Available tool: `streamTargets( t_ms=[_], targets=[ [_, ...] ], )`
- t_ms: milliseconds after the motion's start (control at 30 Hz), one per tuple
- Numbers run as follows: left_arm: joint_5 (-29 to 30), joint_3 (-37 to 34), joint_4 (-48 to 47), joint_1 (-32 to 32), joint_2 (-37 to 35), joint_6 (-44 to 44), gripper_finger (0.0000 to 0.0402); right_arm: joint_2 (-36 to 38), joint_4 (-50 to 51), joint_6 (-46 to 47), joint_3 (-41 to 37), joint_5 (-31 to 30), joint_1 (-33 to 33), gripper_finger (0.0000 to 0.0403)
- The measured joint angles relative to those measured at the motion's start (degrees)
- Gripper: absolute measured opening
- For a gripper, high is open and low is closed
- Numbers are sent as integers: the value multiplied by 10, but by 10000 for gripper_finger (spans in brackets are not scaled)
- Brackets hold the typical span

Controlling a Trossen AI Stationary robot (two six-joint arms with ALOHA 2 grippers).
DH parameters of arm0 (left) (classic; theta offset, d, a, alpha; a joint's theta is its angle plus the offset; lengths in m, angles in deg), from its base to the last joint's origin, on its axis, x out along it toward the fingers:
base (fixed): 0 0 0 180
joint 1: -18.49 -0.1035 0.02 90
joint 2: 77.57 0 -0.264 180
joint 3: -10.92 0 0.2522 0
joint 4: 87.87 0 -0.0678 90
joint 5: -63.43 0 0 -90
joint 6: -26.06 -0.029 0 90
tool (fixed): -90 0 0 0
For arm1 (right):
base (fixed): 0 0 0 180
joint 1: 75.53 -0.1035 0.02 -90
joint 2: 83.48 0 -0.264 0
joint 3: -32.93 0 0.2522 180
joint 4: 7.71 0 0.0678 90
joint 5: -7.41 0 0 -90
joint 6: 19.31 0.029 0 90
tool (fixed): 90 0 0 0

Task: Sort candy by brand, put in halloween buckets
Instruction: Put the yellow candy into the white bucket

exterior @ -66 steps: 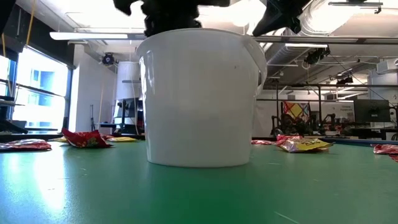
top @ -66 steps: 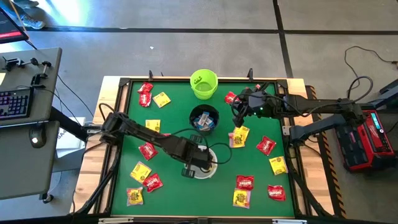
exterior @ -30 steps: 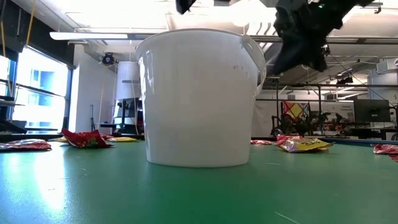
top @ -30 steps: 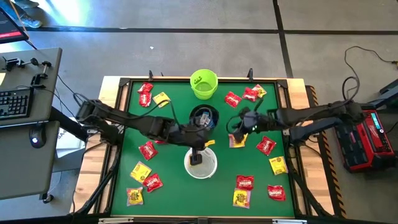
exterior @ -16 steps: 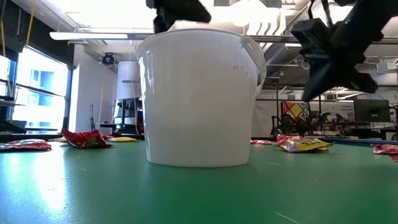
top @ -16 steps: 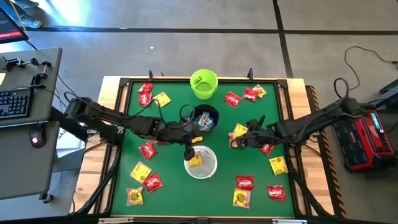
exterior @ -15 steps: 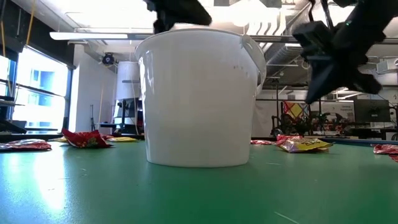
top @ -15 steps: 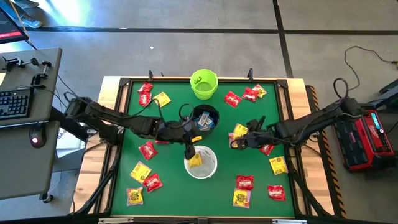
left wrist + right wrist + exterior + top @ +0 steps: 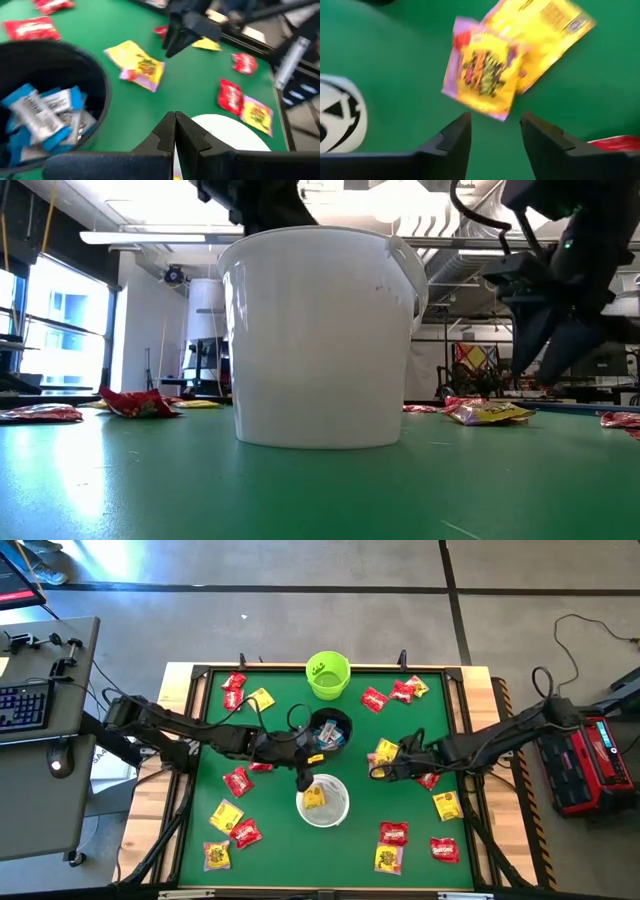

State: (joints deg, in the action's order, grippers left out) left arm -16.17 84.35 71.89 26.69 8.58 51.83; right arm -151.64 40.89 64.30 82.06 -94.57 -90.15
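Three buckets sit down the middle of my green table (image 9: 205, 740): the lime green bucket (image 9: 328, 675) at the far edge, the black bucket (image 9: 328, 730) below it, then the white bucket (image 9: 323, 800) nearest the front. The white one fills most of the low view (image 9: 320, 340) and has one yellow packet (image 9: 314, 797) lying in it; the black one holds blue-and-white packets (image 9: 42, 112).

My left pincer (image 9: 303, 778) hangs between the black and white buckets, just over the white one's rim, fingers pressed together with nothing between them (image 9: 175, 132).

My right pincer (image 9: 380, 771) is low over the table to the right of the buckets, fingers (image 9: 455, 137) apart and empty. Just ahead of them lie two yellow packets (image 9: 386, 752), one overlapping the other (image 9: 487, 75). The upper one is flat, face up, long axis running roughly away from my fingers but skewed a bit; the one under it angles off more to the side.

Red packets (image 9: 238, 781) and more yellow ones (image 9: 446, 805) are scattered flat on both sides of the table.
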Motion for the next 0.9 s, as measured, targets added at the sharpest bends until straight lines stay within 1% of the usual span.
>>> streamTargets(
  t_ms=[100, 200, 333, 433, 533, 700, 800, 900],
  targets=[
    [-55, -5, 20, -11, 0, -45, 0, 0, -51, 3, -27, 16, 0, 165],
    [-105, -36, 80, -26, -11, -53, 0, -1, -77, 14, -48, 15, 0, 165],
    [-131, -93, 178, -42, -36, -37, 0, -1, -99, 12, -59, 8, 0, 165],
    [-128, -140, 238, -50, -59, -21, 0, -1, -101, 10, -69, 5, 0, 165],
    [-118, -184, 283, -58, -83, 3, 0, -2, -137, 10, -96, 5, 0, 165],
    [-96, -244, 299, -64, -122, 40, 0, -2, -275, 10, -151, 2, 0, 165],
    [-80, -267, 302, -64, -144, 52, 0, -2, -314, 12, -170, -19, 0, 162],
    [-67, -286, 303, -64, -161, 57, 0, -1, -330, 31, -186, -36, 0, 145]
  ],
)
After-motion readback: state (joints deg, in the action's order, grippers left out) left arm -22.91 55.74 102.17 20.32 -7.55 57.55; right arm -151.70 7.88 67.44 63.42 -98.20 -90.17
